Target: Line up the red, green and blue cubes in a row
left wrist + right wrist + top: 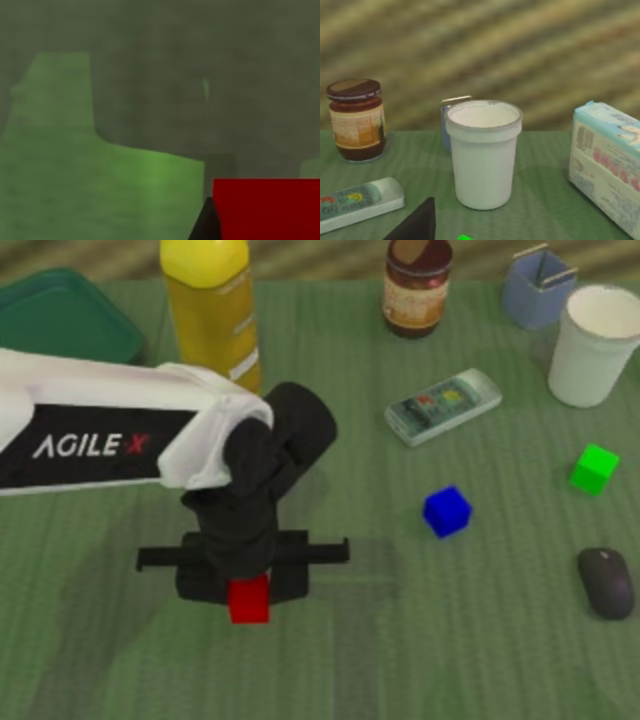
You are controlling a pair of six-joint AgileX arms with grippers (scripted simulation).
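Note:
The red cube (249, 600) sits between the fingers of my left gripper (248, 585), which is shut on it left of the table's middle. In the left wrist view the red cube (267, 210) fills the corner, with one dark finger (206, 225) pressed against its side. The blue cube (447, 511) lies on the cloth to the right of centre. The green cube (594, 469) lies near the right edge, and a sliver of the green cube (464, 237) shows in the right wrist view. My right arm is outside the top view; one of its fingers (417, 224) shows, holding nothing.
A black mouse (605, 582) lies at the right, below the green cube. Along the back stand a yellow bottle (206, 310), a jar (417, 285), a blue-grey holder (540, 285) and a white cup (597, 345). A remote (443, 406) lies mid-table. A green tray (60, 315) is at the back left.

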